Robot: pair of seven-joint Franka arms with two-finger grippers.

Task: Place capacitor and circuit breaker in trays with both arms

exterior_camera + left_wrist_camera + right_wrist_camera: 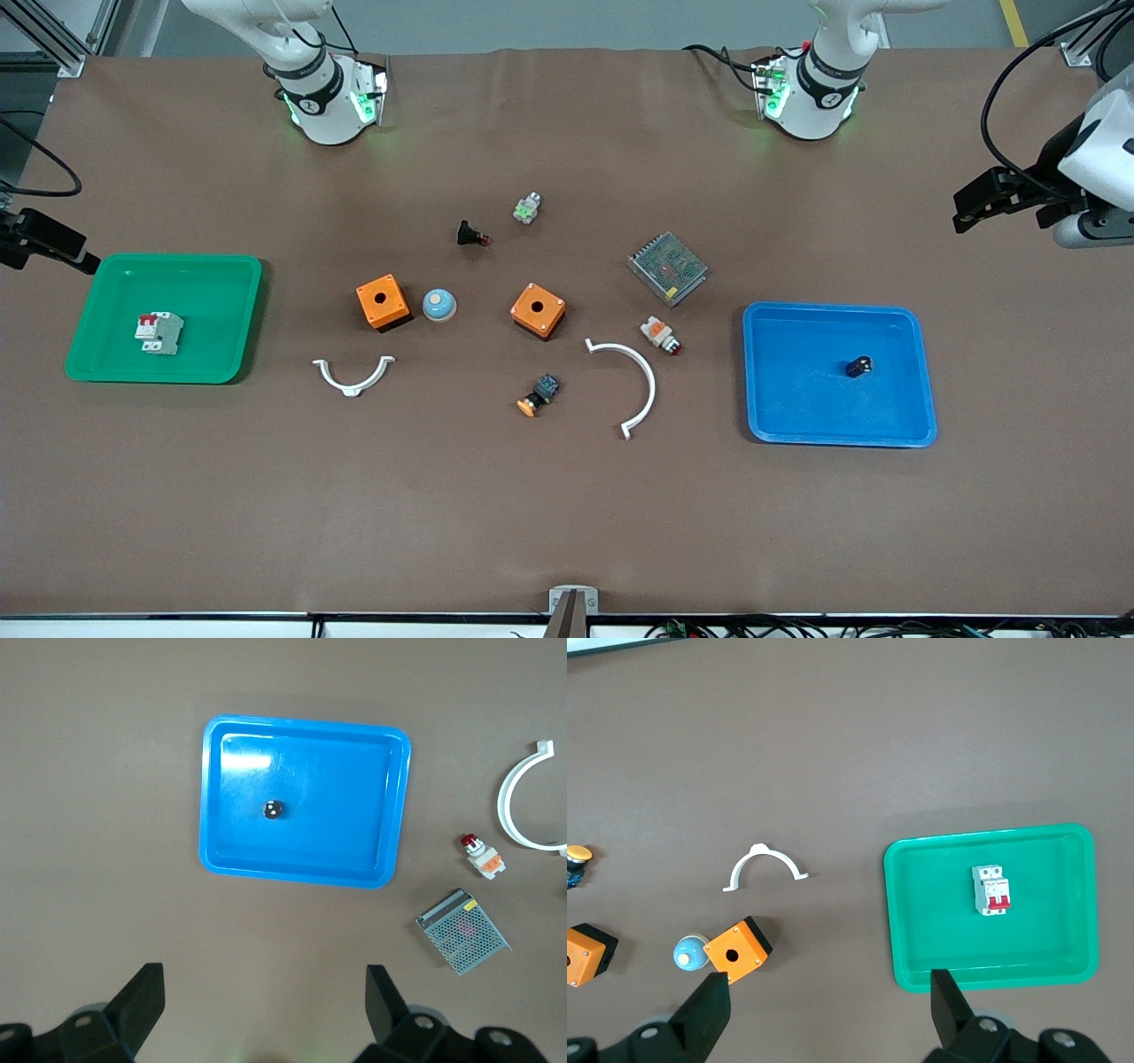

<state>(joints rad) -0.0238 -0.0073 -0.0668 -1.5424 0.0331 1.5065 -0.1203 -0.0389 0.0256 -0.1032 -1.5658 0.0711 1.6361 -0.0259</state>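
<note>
Left gripper [974, 206] and right gripper [53, 244], apparently both raised, fingers spread wide

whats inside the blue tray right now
Only the capacitor, standing alone on the floor of the blue tray, clear of the walls. Nothing else is in the tray. What lies under the capacitor itself is covered.

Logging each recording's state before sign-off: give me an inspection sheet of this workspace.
Surface: brown table, flat.
Job's things: circuit breaker lies in the green tray; capacitor in the blue tray.
Clutter: two orange boxes, mesh power supply, two white curved clips, push-buttons between the trays.
Grippers: left pincer open, above table beside the blue tray; right pincer open, beside the green tray.
Cables: bundles at the table's edges.
Surroundings: grey floor.
</note>
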